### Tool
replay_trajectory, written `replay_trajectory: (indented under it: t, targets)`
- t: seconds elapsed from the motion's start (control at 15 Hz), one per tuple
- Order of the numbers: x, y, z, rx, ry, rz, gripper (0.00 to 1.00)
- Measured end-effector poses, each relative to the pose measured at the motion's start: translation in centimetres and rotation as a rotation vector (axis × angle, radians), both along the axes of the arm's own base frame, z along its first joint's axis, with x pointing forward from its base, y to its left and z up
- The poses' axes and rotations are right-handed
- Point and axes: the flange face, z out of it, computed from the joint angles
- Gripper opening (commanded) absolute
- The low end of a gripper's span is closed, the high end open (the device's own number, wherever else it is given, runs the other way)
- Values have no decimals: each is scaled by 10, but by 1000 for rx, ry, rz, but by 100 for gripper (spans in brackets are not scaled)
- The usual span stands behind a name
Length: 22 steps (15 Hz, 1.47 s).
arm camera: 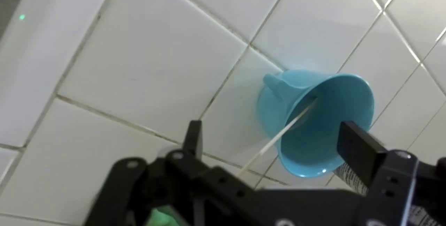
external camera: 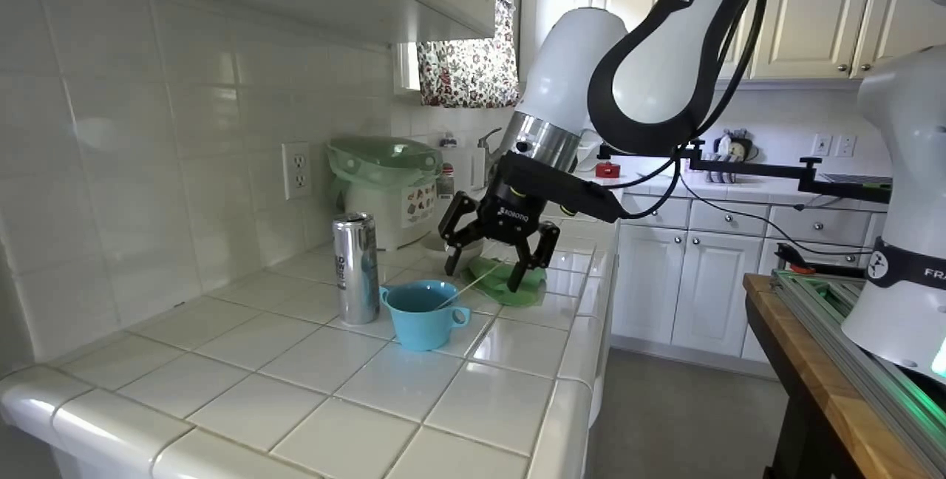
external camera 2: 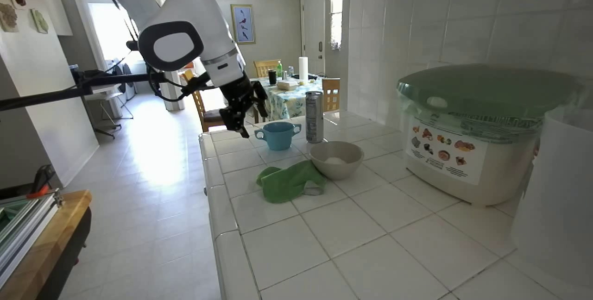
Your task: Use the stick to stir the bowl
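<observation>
The light-blue bowl (external camera: 420,322) stands upright on the tiled counter. It also shows in an exterior view (external camera 2: 278,137) and in the wrist view (arm camera: 270,114). The thin pale stick (external camera: 473,284) leans over the bowl's rim, its lower end inside and its upper end slanting out. In the wrist view the stick (arm camera: 270,143) runs between the fingers without either touching it; its upper end is hidden behind the gripper. My gripper (external camera: 482,272) is open and empty, above the counter beside the bowl. It also shows in an exterior view (external camera 2: 254,125) and the wrist view (arm camera: 273,132).
A tall metal can (external camera: 356,268) stands beside the bowl. A green cloth (external camera 2: 289,182) lies behind the bowl, touching a beige bowl (external camera 2: 337,159). A green-lidded bin (external camera 2: 444,152) stands by the wall. The counter's rounded edge (external camera 2: 227,212) borders the floor.
</observation>
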Motion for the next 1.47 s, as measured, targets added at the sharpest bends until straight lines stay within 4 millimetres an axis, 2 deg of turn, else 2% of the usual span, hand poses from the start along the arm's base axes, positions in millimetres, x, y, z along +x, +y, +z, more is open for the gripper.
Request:
replay_trajectory:
  t: [0.27, 0.47, 1.13, 1.47]
  targets:
    - [1, -9, 3, -35, -19, -61, 100]
    - [2, -8, 10, -53, -37, -85, 100]
    - [-7, 28, 26, -72, -60, -134, 100]
    - [-10, 35, 30, -78, -51, -151, 100]
